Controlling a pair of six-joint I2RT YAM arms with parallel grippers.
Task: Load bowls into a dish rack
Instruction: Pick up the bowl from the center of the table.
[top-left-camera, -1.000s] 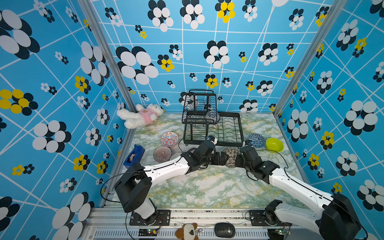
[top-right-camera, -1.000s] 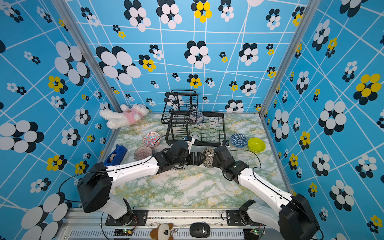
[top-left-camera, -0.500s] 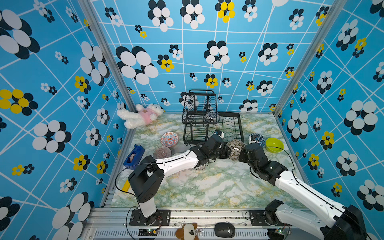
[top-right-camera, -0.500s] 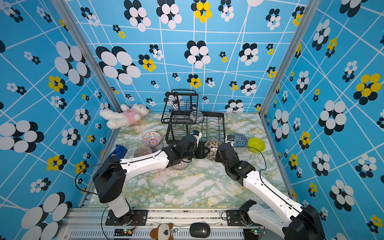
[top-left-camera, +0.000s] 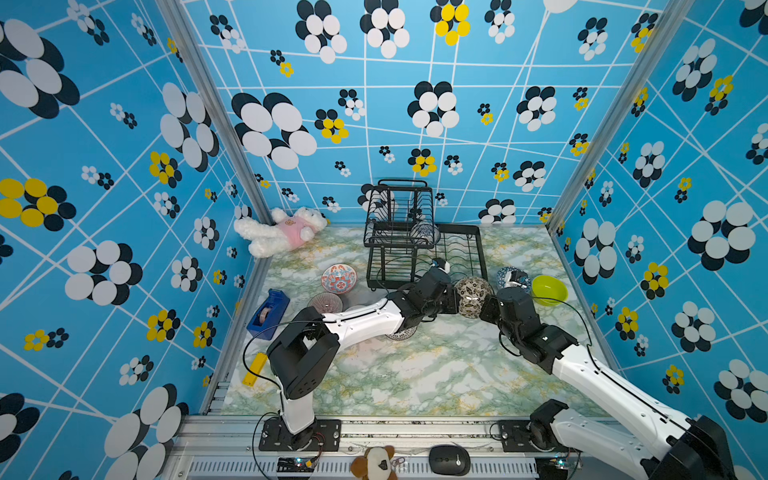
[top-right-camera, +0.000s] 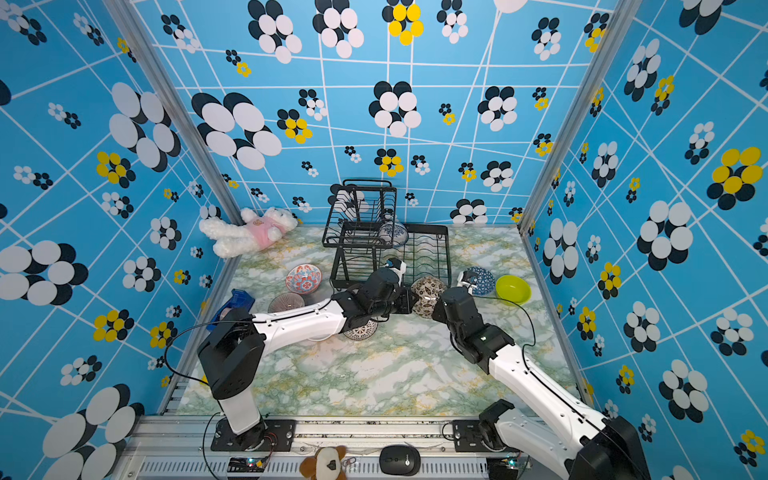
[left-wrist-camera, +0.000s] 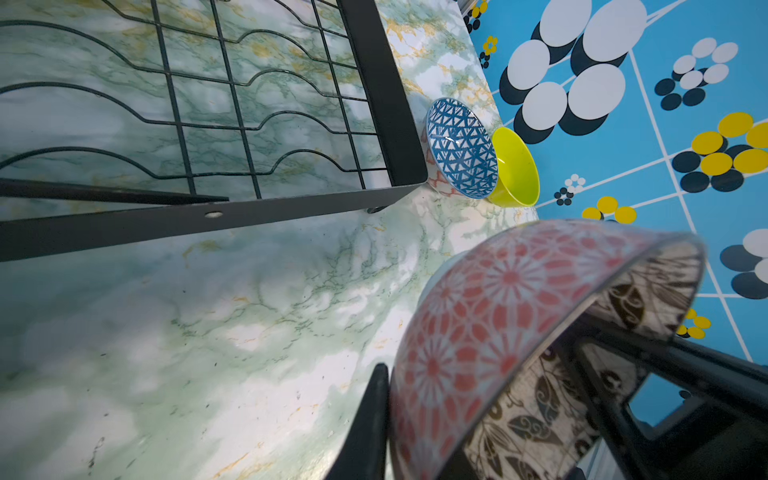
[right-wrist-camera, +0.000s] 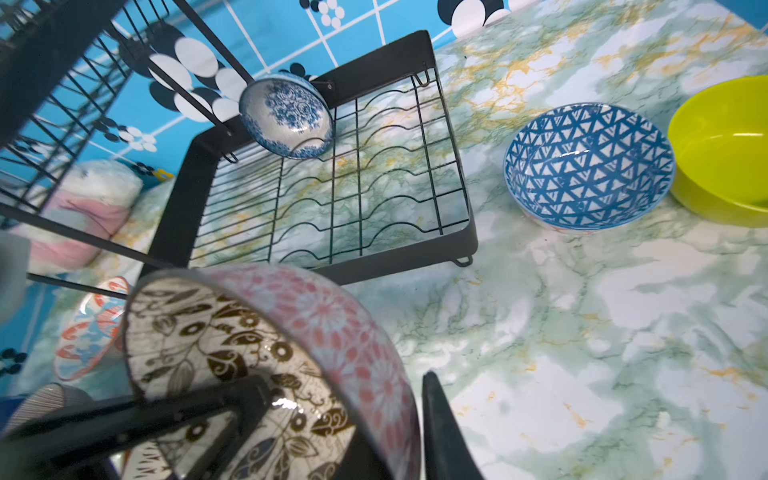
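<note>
**Item in transit: leaf-patterned bowl, held between two arms at the rack front**

Leaf-patterned bowl (top-left-camera: 471, 297): black-and-white foliage inside, pink flower print outside. It is off the surface (top-left-camera: 415, 374), tipped on edge, just in front of the dish rack (top-left-camera: 481, 257) at its open lower tray. Judged a hand-over, since an arm stands on each side of the one bowl.

Left gripper (top-left-camera: 455, 297): jaws astride the bowl's wall, one finger (left-wrist-camera: 370, 415) flat against the outside and the other inside. By the left wrist view they are pinching the rim.

Right gripper (top-left-camera: 487, 305): jaws astride the opposite rim, the outer finger (right-wrist-camera: 444, 436) just beside the wall. Whether it presses or stands slack cannot be told.

Attitude: the on-edge tilt suits the tray's wire slots, which look made to take bowls standing. The left arm reaches in nearer the rack, which is probably why it receives.

Already racked: blue floral bowl (right-wrist-camera: 286, 116), on edge at the back, beside the upper basket (top-left-camera: 399, 216). Which tier bears it cannot be told.

Waiting on the surface:
- Right of the rack: blue triangle-patterned bowl (right-wrist-camera: 588, 166) just beside lime green bowl (right-wrist-camera: 723, 158).
- Left of the rack: red-blue floral bowl (top-left-camera: 338, 278) and purplish ribbed bowl (top-left-camera: 326, 302).
- Under the left forearm: black-and-white patterned bowl (top-left-camera: 401, 333).
</note>
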